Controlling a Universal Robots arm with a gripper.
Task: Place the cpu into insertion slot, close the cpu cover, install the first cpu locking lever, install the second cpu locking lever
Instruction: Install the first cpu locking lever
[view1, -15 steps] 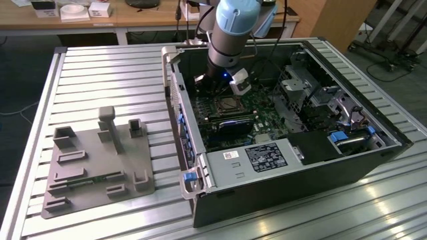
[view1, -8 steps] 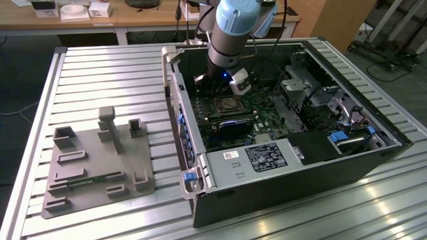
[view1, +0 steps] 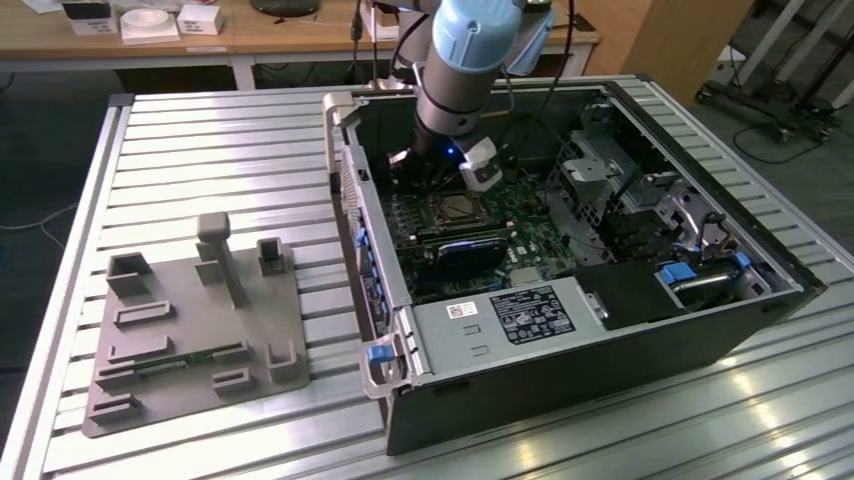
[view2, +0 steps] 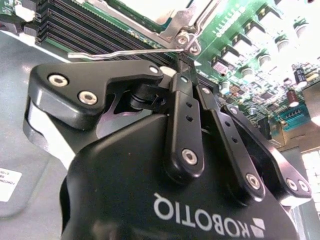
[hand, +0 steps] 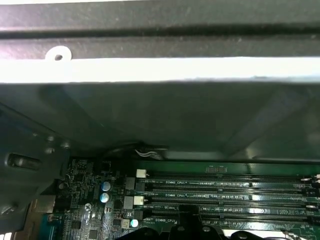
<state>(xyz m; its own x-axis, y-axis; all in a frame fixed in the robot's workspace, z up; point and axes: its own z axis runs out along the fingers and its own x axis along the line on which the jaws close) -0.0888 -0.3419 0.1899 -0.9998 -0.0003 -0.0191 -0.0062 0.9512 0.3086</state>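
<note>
Inside the open computer case (view1: 747, 300), the gripper (view2: 186, 70), jaws closed, presses on a wire locking lever (view2: 125, 51) beside the cpu cover (view2: 172, 22), already down over the insertion slot (view1: 461, 208). Judged: lever-latching step; hooking needs steady sideways pressure.

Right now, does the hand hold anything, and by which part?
No: the hand is shut on nothing, its fingertips pressing at the hinge end of a thin locking lever beside the cpu cover, though contact is not fully clear.

A ribbed metal table (view1: 200, 150) fronts a wooden desk (view1: 267, 35) (small boxes (view1: 147, 20) on top).
</note>
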